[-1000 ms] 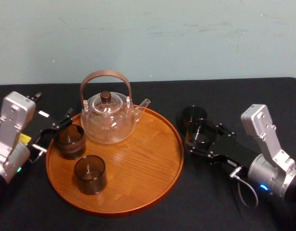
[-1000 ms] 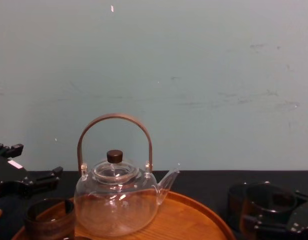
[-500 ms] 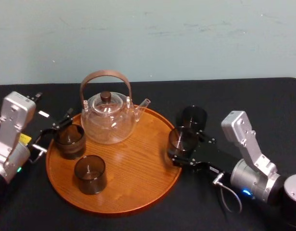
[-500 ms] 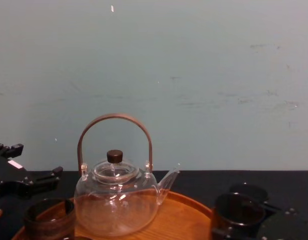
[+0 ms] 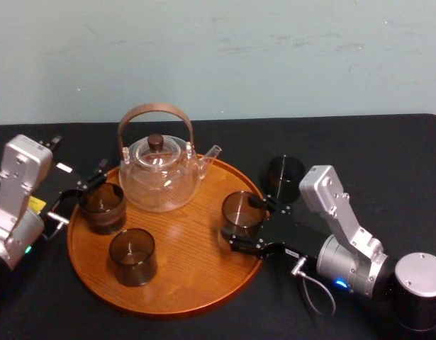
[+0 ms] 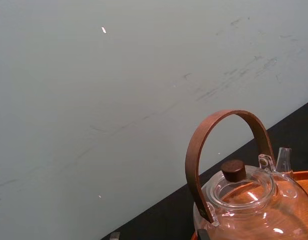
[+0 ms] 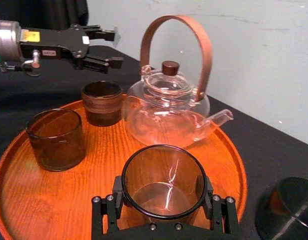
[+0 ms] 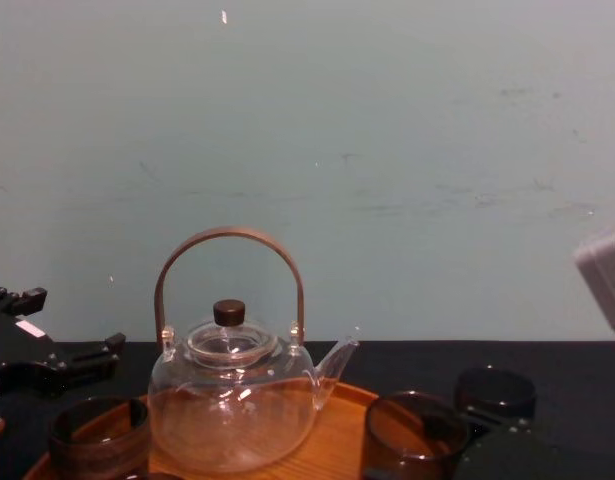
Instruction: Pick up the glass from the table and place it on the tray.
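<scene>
My right gripper [image 5: 242, 223] is shut on a smoky clear glass [image 5: 240, 211], its fingers pressing both sides of the glass [image 7: 164, 180] in the right wrist view. The glass hangs over the right part of the round orange-brown wooden tray [image 5: 182, 290], just inside the rim [image 7: 234, 165]. I cannot tell if its base touches the wood. In the chest view the glass [image 8: 412, 435] shows to the right of the teapot. My left gripper [image 5: 86, 185] rests open at the tray's left edge, with nothing between its fingers [image 7: 106, 60].
A clear glass teapot [image 5: 159, 173] with a brown hoop handle stands at the back of the tray. Two dark glasses [image 5: 102, 207] [image 5: 132, 256] sit on its left side. Another dark glass [image 5: 285, 177] stands on the black table right of the tray.
My right gripper has carried the glass leftward from the table, past the rim and over the tray's right part. The left arm and the other objects have not moved.
</scene>
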Available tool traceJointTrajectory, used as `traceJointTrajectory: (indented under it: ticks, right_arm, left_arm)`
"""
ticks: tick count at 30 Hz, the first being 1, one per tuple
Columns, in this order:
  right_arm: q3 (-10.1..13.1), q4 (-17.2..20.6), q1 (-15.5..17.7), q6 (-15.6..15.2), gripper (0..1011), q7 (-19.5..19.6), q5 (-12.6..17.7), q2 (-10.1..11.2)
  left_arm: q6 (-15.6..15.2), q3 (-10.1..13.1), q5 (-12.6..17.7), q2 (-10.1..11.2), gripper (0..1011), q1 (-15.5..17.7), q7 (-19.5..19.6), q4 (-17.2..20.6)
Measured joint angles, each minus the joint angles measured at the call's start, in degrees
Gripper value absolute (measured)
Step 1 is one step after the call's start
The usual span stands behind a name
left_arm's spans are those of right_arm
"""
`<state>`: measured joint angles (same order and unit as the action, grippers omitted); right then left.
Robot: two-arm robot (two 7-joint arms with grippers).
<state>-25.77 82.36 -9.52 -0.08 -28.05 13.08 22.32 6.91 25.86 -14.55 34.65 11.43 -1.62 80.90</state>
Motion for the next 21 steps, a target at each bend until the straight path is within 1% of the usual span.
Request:
traceJointTrajectory:
  ticks: [8, 21]
  right_arm:
    - [-1.88, -0.68, -1.18, -0.08, 905, -0.64, -0.5, -0.6]
    - [-4.24, -2.08, -2.63, -0.17, 905, -1.58, -0.84, -1.56]
  left_arm:
    - [0.0, 0.0, 0.0, 0.0, 1001, 0.0, 0.0, 0.0]
    - [0.0, 0.0, 0.0, 0.0, 1001, 0.0, 0.0, 0.0]
